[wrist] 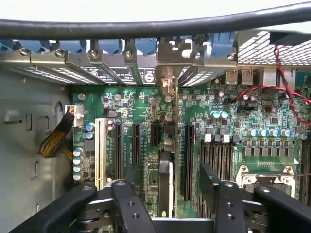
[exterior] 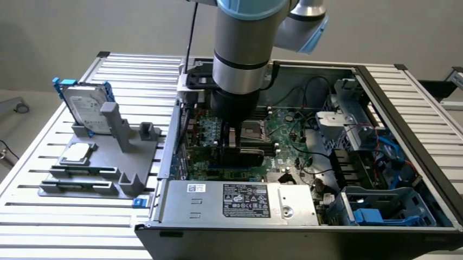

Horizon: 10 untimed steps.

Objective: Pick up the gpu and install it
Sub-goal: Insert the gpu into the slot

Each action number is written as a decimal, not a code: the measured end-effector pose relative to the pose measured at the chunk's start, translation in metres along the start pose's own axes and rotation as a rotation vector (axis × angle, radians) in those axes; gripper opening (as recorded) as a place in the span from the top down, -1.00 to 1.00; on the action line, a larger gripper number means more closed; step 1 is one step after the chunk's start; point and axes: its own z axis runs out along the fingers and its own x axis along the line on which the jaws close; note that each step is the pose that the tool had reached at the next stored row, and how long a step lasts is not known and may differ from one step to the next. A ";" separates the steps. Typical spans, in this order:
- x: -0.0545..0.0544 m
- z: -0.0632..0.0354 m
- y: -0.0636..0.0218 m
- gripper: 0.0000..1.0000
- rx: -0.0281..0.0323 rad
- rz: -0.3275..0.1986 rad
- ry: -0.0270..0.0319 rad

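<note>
— Black-faced gpu [exterior: 242, 154]: location, please.
— Item stands on edge inside the open computer case [exterior: 405, 162], over the green motherboard [wrist: 131, 104] and in line with one of the long expansion slots. It is well apart from the grey fixture [exterior: 94, 181] on the worktop [exterior: 43, 216], where the hard drive [exterior: 85, 108] and CPU chip [exterior: 78, 153] sit.
— Condition of the gripper [wrist: 167, 194]?
— Released, by my reading. In the wrist view its jaws stand apart on either side of the card. Bare board shows in both gaps, and neither jaw touches the card.
— Progress entry?
— Pick-up: done. Carry to the case: done. Insertion: the card appears to stand in the slot unaided, with its silver end bracket [wrist: 167, 80] up at the rear slot openings. Whether it is pressed fully home cannot be told, nor whether the bracket is fastened.
— Description of item?
— Thin, flat, rectangular. Exterior view: glossy black side, directly beneath the arm. Wrist view: edge-on, a narrow pale-and-green strip running from between the jaws towards the bracket. Upright, with no tilt that I can make out.
</note>
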 end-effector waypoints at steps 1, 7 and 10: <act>0.000 -0.0024 0.0002 -0.27 -0.0007 0.000 -0.0001; -0.002 -0.0245 0.0016 -0.27 -0.0020 0.003 -0.0003; -0.003 -0.0368 0.0023 -0.22 -0.0024 0.006 -0.0005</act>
